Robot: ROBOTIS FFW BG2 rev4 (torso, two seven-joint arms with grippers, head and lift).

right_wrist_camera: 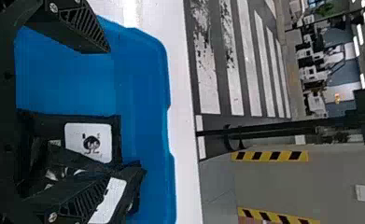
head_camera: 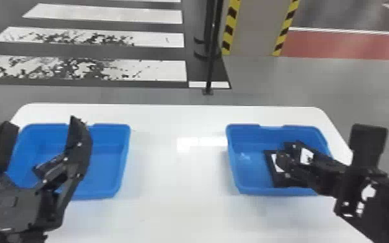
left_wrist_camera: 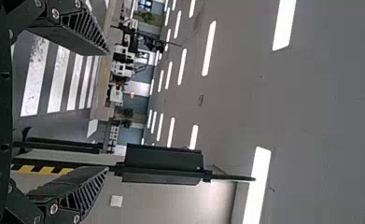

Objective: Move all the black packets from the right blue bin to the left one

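Note:
At the right in the head view, my right gripper (head_camera: 325,143) is over the right blue bin (head_camera: 243,190), its fingers apart. Inside this bin lies a black packet (head_camera: 279,181) with a white label, and a second black packet (head_camera: 306,156) overlaps its right part. In the right wrist view, my right gripper (right_wrist_camera: 110,112) stands open, with one finger lying over the labelled packets (right_wrist_camera: 89,140), partly covering them; whether it touches them I cannot tell. My left gripper (head_camera: 40,126) is held open above the left blue bin (head_camera: 126,145). The left wrist view shows that gripper (left_wrist_camera: 107,111) with nothing between its fingers.
Both bins stand on a white table (head_camera: 177,181), with a wide stretch of tabletop between them. Beyond the table's far edge, a black pole (head_camera: 210,64) rises from the floor beside a pillar with yellow and black stripes (head_camera: 231,26).

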